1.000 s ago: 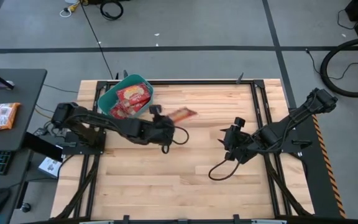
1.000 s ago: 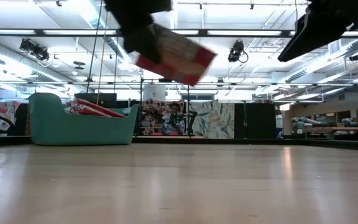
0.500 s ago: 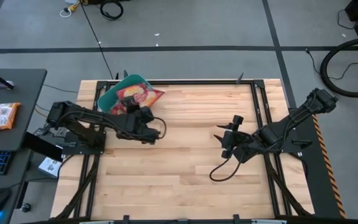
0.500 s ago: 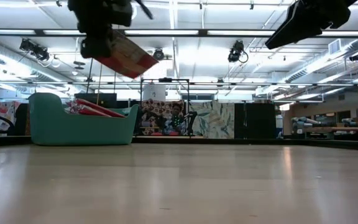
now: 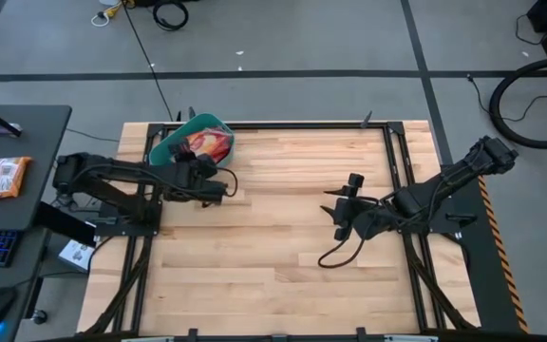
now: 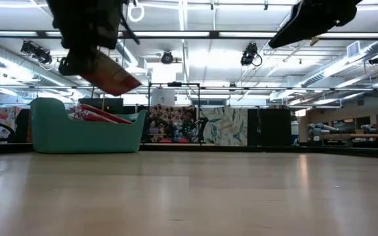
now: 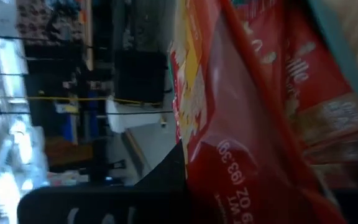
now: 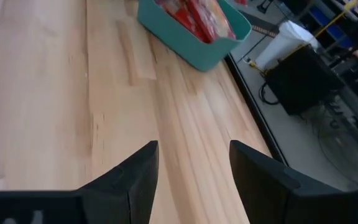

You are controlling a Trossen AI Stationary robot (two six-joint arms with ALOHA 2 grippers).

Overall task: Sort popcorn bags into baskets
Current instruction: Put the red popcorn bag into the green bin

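Red popcorn bag (image 6: 107, 73) pinched in left gripper (image 5: 196, 163) above teal basket (image 5: 164, 152) at table's 11 o'clock, drop step, next just needs release over the bags inside; right gripper (image 8: 191, 177) half open, empty, mid-table

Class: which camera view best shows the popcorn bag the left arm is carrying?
The low view: the popcorn bag hangs tilted from the left gripper, above the teal basket. The left wrist view fills with its red print, too close. The high view mostly hides it; the right wrist view shows only basket contents.
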